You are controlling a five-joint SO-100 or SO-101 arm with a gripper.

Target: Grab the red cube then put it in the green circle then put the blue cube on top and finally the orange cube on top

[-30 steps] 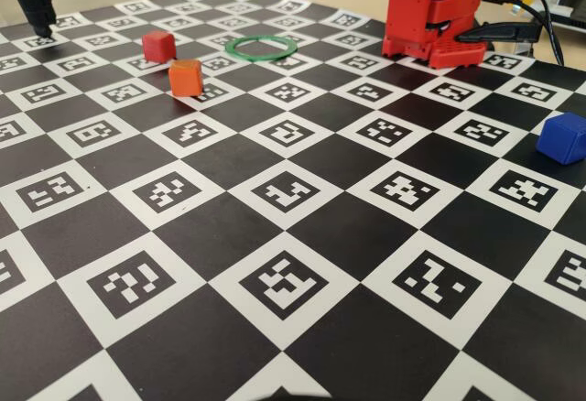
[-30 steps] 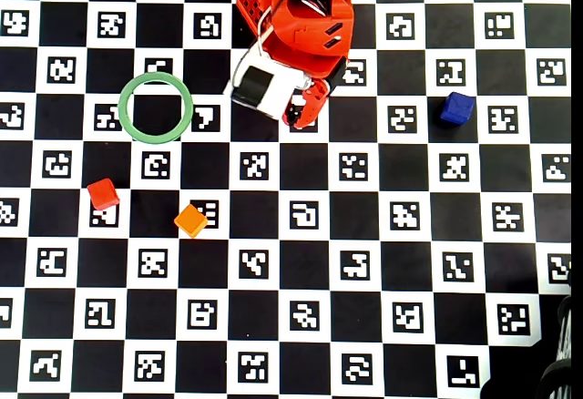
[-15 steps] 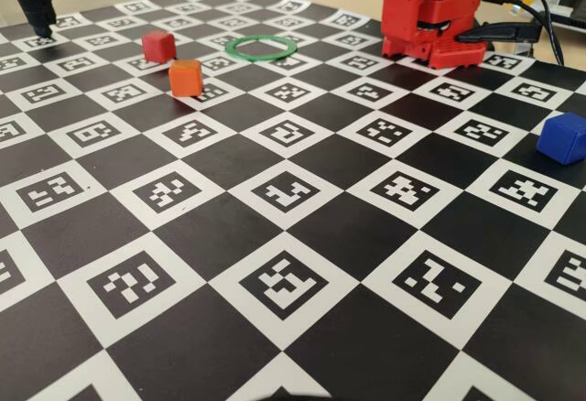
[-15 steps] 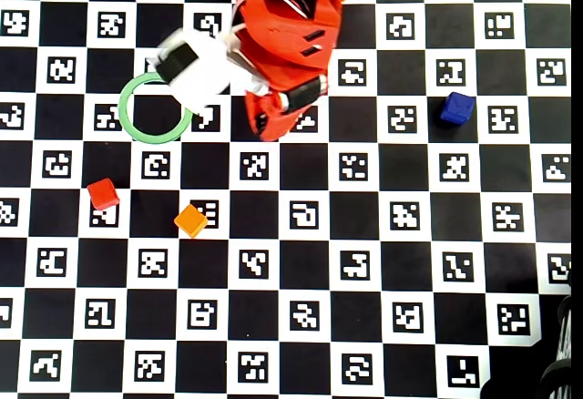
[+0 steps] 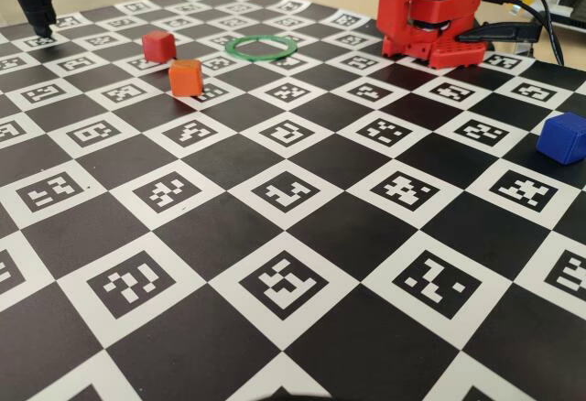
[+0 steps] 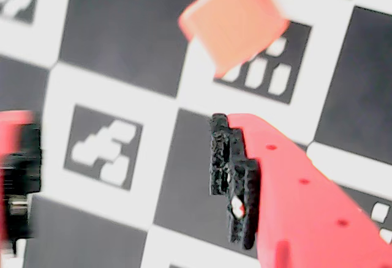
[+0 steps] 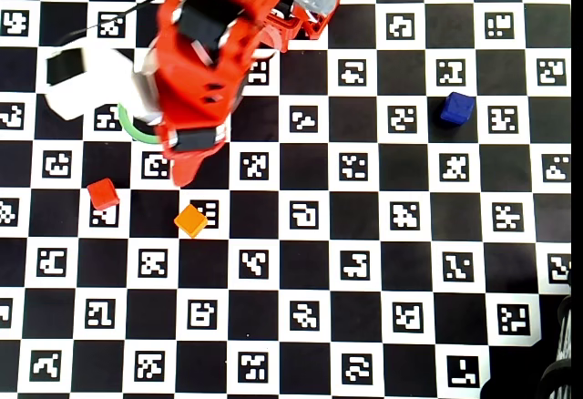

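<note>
Checkerboard (image 7: 364,262); red cube (image 7: 103,194) beside gripper (image 7: 185,176)

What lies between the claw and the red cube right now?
Nothing visible. In the overhead view the claw hangs right of the red cube with only bare board between them. The orange cube sits below the claw, off that line. The green circle is empty.

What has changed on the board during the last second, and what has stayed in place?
The arm swung from beside its base toward the overhead view's left, now covering most of the green circle. Nothing was grasped. The red cube, orange cube and blue cube stayed put.
</note>
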